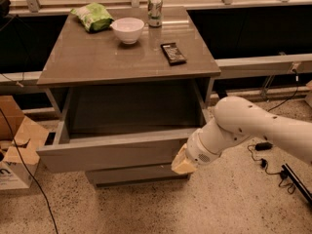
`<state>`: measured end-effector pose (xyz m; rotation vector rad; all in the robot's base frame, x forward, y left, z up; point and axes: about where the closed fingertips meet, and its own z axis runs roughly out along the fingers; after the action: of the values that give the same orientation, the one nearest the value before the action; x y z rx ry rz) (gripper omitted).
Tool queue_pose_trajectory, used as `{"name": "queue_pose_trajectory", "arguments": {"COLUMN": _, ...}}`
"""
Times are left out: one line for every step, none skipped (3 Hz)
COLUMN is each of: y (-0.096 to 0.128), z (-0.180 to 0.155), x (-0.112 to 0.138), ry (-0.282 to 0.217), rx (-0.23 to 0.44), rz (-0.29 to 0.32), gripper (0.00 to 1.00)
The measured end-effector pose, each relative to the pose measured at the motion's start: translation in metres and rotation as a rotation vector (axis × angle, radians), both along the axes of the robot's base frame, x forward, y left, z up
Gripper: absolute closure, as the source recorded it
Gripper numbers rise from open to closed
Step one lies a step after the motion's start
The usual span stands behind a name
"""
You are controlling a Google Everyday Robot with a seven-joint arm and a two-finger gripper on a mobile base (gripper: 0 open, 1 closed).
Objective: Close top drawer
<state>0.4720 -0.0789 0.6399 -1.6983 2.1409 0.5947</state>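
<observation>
my gripper [181, 162] sits low at the right end of the top drawer [112, 152], its tan tip touching the grey front. the drawer stands pulled well out from under the cabinet top [97, 62], which carries a white bowl [127, 29], a can [155, 11], a green bag [92, 16] and a dark packet [173, 52]. a cardboard box [14, 150] sits on the floor beside the drawer's other end.
</observation>
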Motion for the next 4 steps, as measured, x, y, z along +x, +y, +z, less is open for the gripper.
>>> {"name": "queue_pose_trajectory", "arguments": {"y": 0.002, "z": 0.001, "x": 0.035, "ry": -0.057, "rx": -0.015, "rz": -0.008, "gripper": 1.0}}
{"name": "queue_pose_trajectory", "arguments": {"y": 0.002, "z": -0.002, "x": 0.041, "ry": -0.067, "rx": -0.022, "rz": 0.001, "gripper": 1.0}}
{"name": "queue_pose_trajectory", "arguments": {"y": 0.001, "z": 0.001, "x": 0.064, "ry": -0.092, "rx": -0.009, "rz": 0.006, "gripper": 1.0}}
{"name": "queue_pose_trajectory", "arguments": {"y": 0.002, "z": 0.001, "x": 0.062, "ry": -0.092, "rx": -0.009, "rz": 0.006, "gripper": 1.0}}
